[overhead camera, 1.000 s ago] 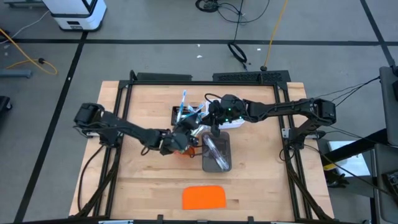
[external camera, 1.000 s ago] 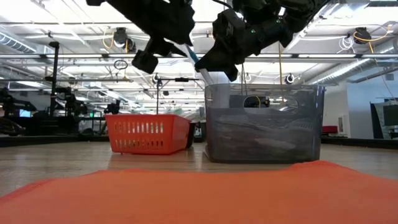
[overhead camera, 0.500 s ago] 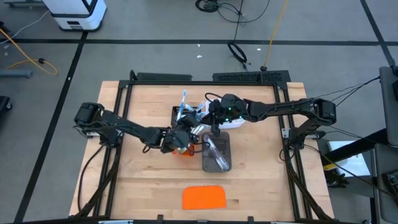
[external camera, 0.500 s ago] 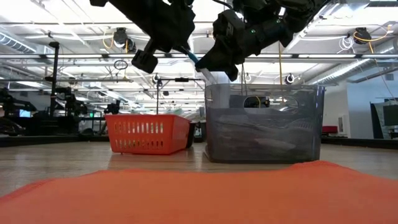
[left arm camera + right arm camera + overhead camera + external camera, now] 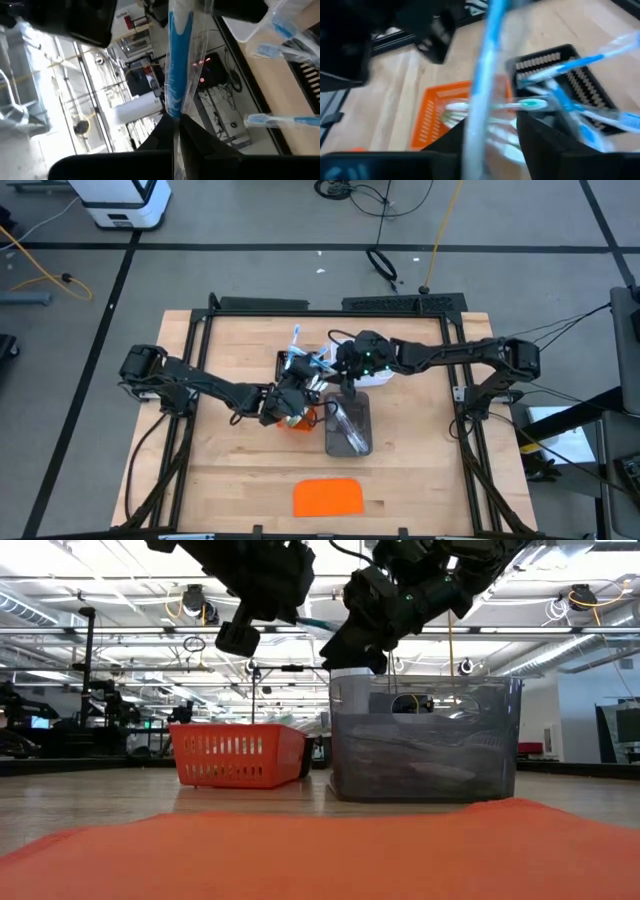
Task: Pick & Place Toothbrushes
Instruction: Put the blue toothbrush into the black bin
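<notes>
A blue toothbrush [image 5: 175, 60] in a clear wrapper hangs in the air above the trays, between my two grippers [image 5: 318, 625]. My left gripper [image 5: 176, 119] is shut on it, over the orange tray [image 5: 300, 420]. My right gripper [image 5: 490, 125] stands open, one finger on either side of the same toothbrush [image 5: 481, 90]; whether they touch it does not show. More blue toothbrushes [image 5: 580, 62] lie across the black tray [image 5: 580, 85], and one with a green head [image 5: 520, 105] lies beyond the fingers. My left gripper pinches the blue toothbrush's wrapped end [image 5: 174, 105] between its two shut fingers. The brush runs on straight out past the fingertips. It is lifted clear of the trays and lies about level in the low view.
A grey tray [image 5: 425, 737] stands right of the orange tray [image 5: 237, 754], and a white tray [image 5: 372, 377] lies under the right arm. A flat orange slab [image 5: 328, 498] lies near the table's front edge. Black frame rails [image 5: 200, 350] border the table.
My left gripper has moved a little toward the far edge and taken hold of the blue toothbrush. My right gripper has sunk slightly and let it go. The toothbrush, slanting down before, now lies nearly level.
</notes>
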